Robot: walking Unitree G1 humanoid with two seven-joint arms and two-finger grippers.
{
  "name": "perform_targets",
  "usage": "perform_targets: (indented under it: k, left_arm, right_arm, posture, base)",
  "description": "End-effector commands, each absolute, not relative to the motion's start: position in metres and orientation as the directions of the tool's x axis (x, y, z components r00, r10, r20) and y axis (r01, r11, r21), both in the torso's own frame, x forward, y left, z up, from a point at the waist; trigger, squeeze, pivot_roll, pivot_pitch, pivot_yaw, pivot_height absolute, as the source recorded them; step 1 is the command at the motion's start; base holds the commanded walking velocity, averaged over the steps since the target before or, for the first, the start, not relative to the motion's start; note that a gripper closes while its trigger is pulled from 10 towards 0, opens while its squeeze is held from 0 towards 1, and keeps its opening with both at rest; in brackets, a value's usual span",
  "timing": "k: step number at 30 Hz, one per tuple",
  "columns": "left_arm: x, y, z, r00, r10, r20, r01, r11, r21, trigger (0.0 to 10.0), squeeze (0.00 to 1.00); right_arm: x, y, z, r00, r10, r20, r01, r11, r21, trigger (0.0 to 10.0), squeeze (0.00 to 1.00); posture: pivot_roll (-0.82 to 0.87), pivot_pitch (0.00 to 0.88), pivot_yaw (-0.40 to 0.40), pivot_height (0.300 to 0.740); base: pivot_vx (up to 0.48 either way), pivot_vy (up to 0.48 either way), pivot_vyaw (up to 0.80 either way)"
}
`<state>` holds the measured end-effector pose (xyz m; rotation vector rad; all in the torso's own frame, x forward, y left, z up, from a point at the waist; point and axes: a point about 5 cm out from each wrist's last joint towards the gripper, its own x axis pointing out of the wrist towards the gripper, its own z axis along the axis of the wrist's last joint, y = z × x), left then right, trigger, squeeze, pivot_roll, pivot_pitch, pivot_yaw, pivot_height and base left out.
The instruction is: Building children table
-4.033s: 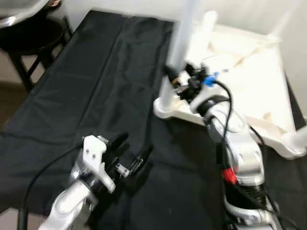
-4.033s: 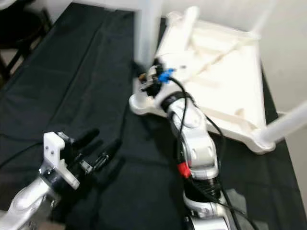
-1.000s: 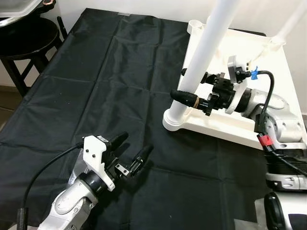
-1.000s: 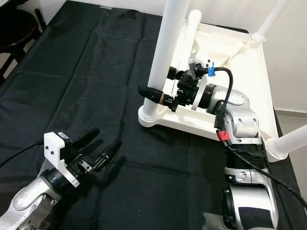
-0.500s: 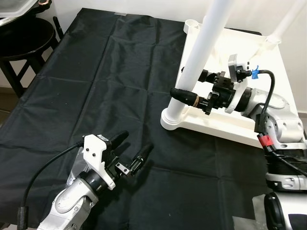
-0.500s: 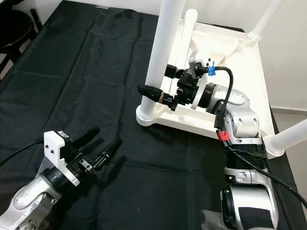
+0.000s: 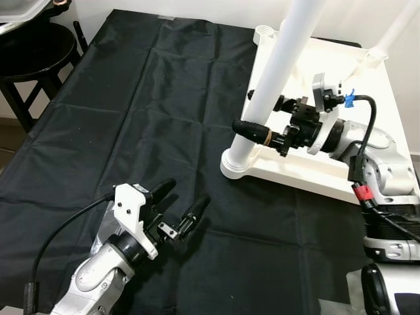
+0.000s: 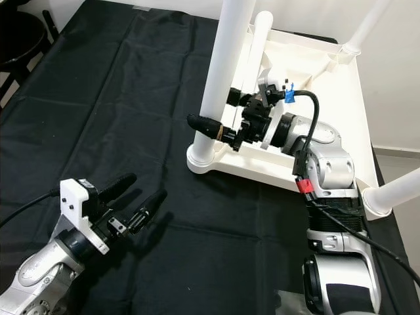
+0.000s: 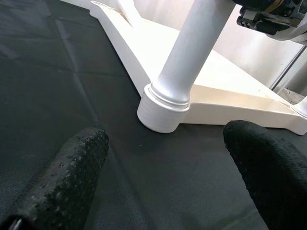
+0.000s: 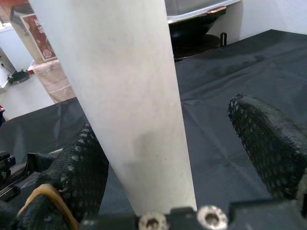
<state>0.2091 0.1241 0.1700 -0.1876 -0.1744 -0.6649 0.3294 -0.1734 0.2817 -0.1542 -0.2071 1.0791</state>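
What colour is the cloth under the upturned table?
Black; the cloth shows best in the left eye view, under the white table.

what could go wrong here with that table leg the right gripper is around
The right gripper has its fingers open around the white table leg, one finger against it and the other apart, so the leg could probably tilt or twist in its corner socket if pushed. The upturned tabletop lies loose on the black cloth, which might let it slide. The left gripper hovers open away from the table, giving no bracing.
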Motion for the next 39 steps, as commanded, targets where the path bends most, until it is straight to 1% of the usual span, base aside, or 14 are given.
perform_targets:
  k: [1,2,4,5,7,8,10,11,13,14,15,16,30,39]
  left_arm:
    - [0.207,0.124,0.165,0.779,-0.595,0.199,0.623,0.771,-0.133,10.0,0.00]
    - [0.207,0.124,0.165,0.779,-0.595,0.199,0.623,0.771,-0.133,10.0,0.00]
    - [0.207,0.124,0.165,0.779,-0.595,0.199,0.623,0.771,-0.133,10.0,0.00]
    - [0.207,0.124,0.165,0.778,-0.595,0.199,0.623,0.770,-0.134,10.0,0.00]
    - [0.207,0.124,0.165,0.778,-0.595,0.199,0.623,0.770,-0.134,10.0,0.00]
    - [0.207,0.124,0.165,0.778,-0.595,0.199,0.623,0.770,-0.134,10.0,0.00]
    - [0.207,0.124,0.165,0.778,-0.595,0.199,0.623,0.770,-0.134,10.0,0.00]
    - [0.207,0.124,0.165,0.778,-0.595,0.199,0.624,0.770,-0.134,10.0,0.00]
    - [0.207,0.124,0.165,0.778,-0.596,0.199,0.624,0.770,-0.134,10.0,0.00]
    - [0.207,0.124,0.165,0.778,-0.596,0.199,0.624,0.770,-0.134,10.0,0.00]
    - [0.207,0.124,0.165,0.778,-0.596,0.199,0.624,0.770,-0.134,10.0,0.00]
    - [0.207,0.123,0.165,0.778,-0.596,0.199,0.624,0.770,-0.134,10.0,0.00]
    - [0.206,0.122,0.163,0.778,-0.596,0.199,0.625,0.769,-0.137,10.0,0.00]
    - [0.206,0.122,0.163,0.778,-0.596,0.200,0.625,0.769,-0.138,10.0,0.00]
  right_arm:
    - [0.327,-0.174,0.281,0.456,0.884,0.100,-0.851,0.466,-0.241,7.8,0.00]
    - [0.326,-0.173,0.282,0.444,0.890,0.104,-0.857,0.456,-0.240,9.6,0.00]
    - [0.326,-0.173,0.282,0.444,0.890,0.104,-0.857,0.456,-0.240,9.6,0.00]
    - [0.325,-0.173,0.282,0.435,0.894,0.107,-0.863,0.448,-0.235,0.0,0.00]
    - [0.325,-0.172,0.282,0.440,0.890,0.117,-0.860,0.456,-0.229,0.0,0.00]
    - [0.325,-0.170,0.282,0.435,0.892,0.123,-0.864,0.452,-0.223,10.0,0.00]
    - [0.325,-0.169,0.281,0.425,0.897,0.122,-0.869,0.442,-0.222,10.0,0.00]
    - [0.325,-0.169,0.282,0.432,0.892,0.131,-0.863,0.452,-0.228,0.0,0.00]
    - [0.325,-0.170,0.282,0.438,0.889,0.135,-0.859,0.458,-0.229,0.0,0.00]
    - [0.327,-0.169,0.283,0.453,0.880,0.142,-0.849,0.474,-0.233,10.0,0.00]
    - [0.327,-0.168,0.283,0.445,0.883,0.148,-0.853,0.468,-0.231,7.8,0.00]
    - [0.326,-0.166,0.284,0.426,0.892,0.155,-0.868,0.451,-0.209,0.0,0.00]
    - [0.314,-0.160,0.259,0.510,0.860,0.027,-0.838,0.503,-0.213,0.0,0.00]
    - [0.311,-0.158,0.256,0.512,0.858,0.020,-0.838,0.505,-0.207,0.0,0.00]
  posture:
    - [0.01,0.273,-0.079,0.740]
    - [0.01,0.273,-0.080,0.740]
    - [0.01,0.273,-0.080,0.740]
    - [0.01,0.273,-0.081,0.740]
    - [0.01,0.273,-0.081,0.740]
    - [0.01,0.272,-0.082,0.740]
    - [0.01,0.272,-0.082,0.740]
    - [0.01,0.269,-0.083,0.740]
    - [0.01,0.269,-0.083,0.740]
    - [0.01,0.268,-0.083,0.740]
    - [0.01,0.267,-0.083,0.740]
    - [0.01,0.267,-0.083,0.740]
    - [0.00,0.257,-0.095,0.740]
    - [0.00,0.257,-0.095,0.740]
  base:
    - [0.000,0.000,0.00]
    - [0.000,0.000,0.00]
    - [0.000,0.000,0.00]
    - [0.000,0.000,0.00]
    - [0.000,0.000,0.00]
    - [0.000,0.000,0.00]
    - [0.000,0.000,0.00]
    - [0.000,0.000,0.00]
    - [0.000,0.000,0.00]
    - [0.000,0.000,0.00]
    - [0.000,0.000,0.00]
    - [0.000,0.000,0.00]
    - [0.000,0.000,0.00]
    - [0.000,0.000,0.00]
